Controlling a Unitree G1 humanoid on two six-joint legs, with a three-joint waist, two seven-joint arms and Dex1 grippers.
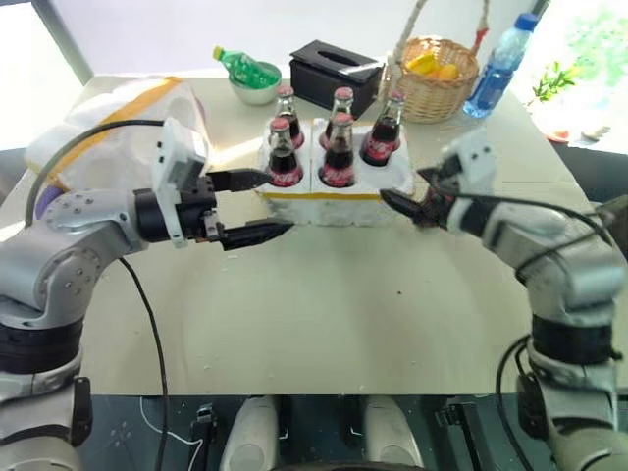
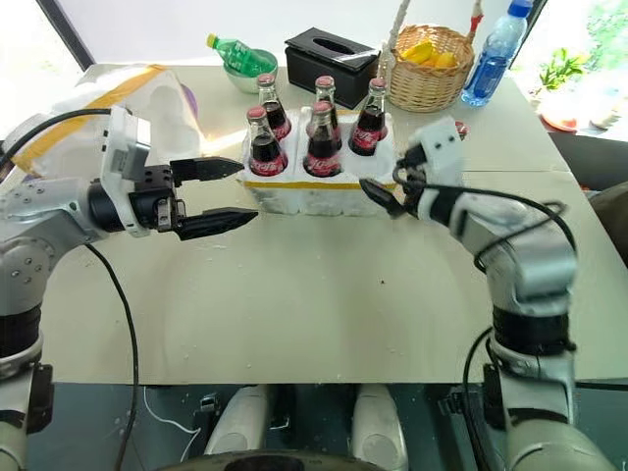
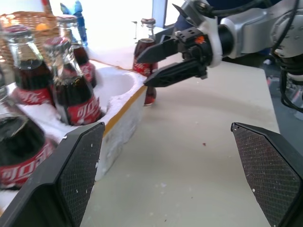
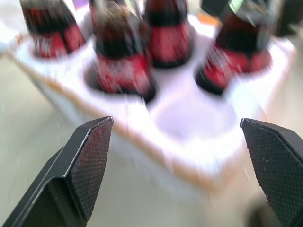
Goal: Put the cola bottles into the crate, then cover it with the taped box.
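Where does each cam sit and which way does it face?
Left eye, right eye: on the head, looking forward and down at the table; both arms show, crate between them.
Left wrist: on the left arm, looking across the crate's end at the right claw; its own fingers frame the view.
Right wrist: on the right arm, facing the crate's empty well and bottles; own fingers show.
Shared: crate and bottles in all four.

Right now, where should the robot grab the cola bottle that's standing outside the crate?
Around its narrow neck under the cap, coming from the robot's right: the cola bottle stands upright, with the crate close on its other side.
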